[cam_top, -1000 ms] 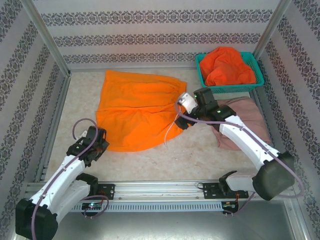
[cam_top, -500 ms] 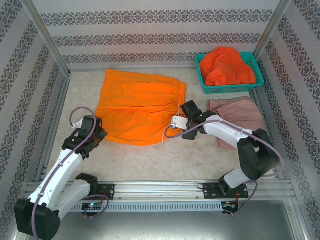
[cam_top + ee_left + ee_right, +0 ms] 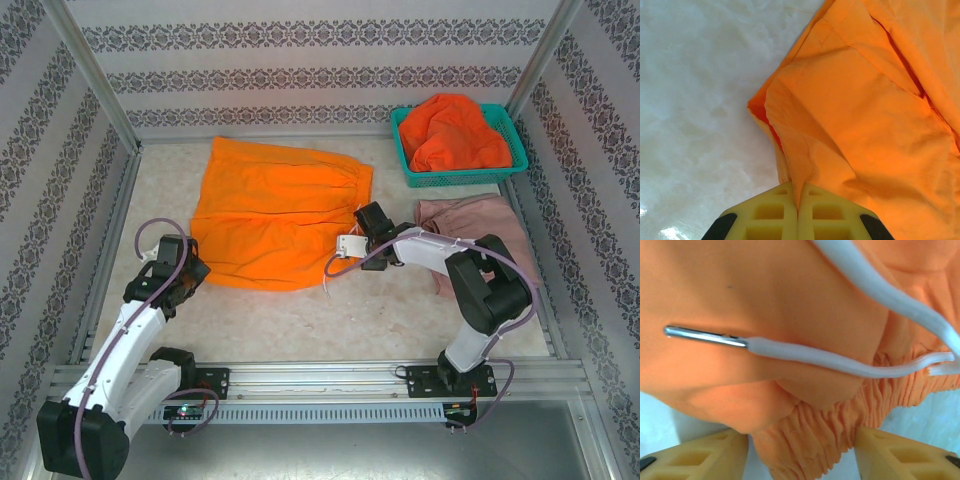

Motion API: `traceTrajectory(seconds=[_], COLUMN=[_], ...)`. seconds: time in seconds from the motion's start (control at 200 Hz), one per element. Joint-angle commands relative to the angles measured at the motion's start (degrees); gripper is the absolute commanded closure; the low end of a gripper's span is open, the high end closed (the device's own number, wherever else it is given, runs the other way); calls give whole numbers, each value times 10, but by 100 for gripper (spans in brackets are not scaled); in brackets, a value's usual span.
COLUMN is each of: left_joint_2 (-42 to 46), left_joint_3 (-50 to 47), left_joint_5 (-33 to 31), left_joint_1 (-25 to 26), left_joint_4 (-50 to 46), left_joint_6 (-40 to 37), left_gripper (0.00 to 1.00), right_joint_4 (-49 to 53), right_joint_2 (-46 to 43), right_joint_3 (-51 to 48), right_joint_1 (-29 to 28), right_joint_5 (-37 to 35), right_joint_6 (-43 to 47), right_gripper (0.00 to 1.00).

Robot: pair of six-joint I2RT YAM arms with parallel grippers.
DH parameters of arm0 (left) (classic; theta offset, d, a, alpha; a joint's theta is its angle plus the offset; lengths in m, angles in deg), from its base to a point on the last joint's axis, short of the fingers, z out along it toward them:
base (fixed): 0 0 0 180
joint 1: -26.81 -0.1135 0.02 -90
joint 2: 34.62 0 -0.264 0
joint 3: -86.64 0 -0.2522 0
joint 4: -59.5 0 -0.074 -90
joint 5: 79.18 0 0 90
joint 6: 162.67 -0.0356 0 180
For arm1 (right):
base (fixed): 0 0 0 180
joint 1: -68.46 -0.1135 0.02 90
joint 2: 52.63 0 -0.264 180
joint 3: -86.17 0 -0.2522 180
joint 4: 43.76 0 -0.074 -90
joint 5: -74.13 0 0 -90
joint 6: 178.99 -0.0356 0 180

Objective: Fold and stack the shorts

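Orange shorts (image 3: pixel 270 210): flat, long axis crosswise, gathered waist toward the teal basket (image 3: pixel 404 150).
Left gripper (image 3: pixel 798 189): clenched on the hem corner farthest from the basket.
Right gripper (image 3: pixel 801 440): spread, straddling the waist.

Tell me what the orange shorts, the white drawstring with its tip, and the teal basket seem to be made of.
The orange shorts: soft matte cloth, maybe cotton; it creases and gathers at the waist. The drawstring: flat white woven cord, matte. Its tip: a shiny silver sleeve, likely metal. The basket: teal mesh with even holes, apparently moulded plastic.
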Motion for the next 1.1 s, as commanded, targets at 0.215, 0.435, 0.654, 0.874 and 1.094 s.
traceTrajectory(seconds=[0.215,0.435,0.654,0.874,1.094], left_joint_2=[7,20,22,-8,-85], left_joint_3=[21,132,266,378,434], left_joint_5=[-4,-46,-89,-112,-109], left_joint_1=[-27,-61,-79,-79,-79], left_joint_4=[11,-60,-136,-169,-135], left_joint_6=[-38,-99,-159,-207,-231], left_gripper=[100,100,100,100,100], right_joint_4=[-40,7,187,264,353], right_joint_2=[7,-98,-198,-286,-239], right_joint_3=[-6,-15,24,39,133], right_joint_1=[-4,-31,-70,-78,-50], right_joint_5=[-10,2,67,192,261], right_joint_6=[6,-10,-48,-125,-181], right_gripper=[82,100,100,100,100])
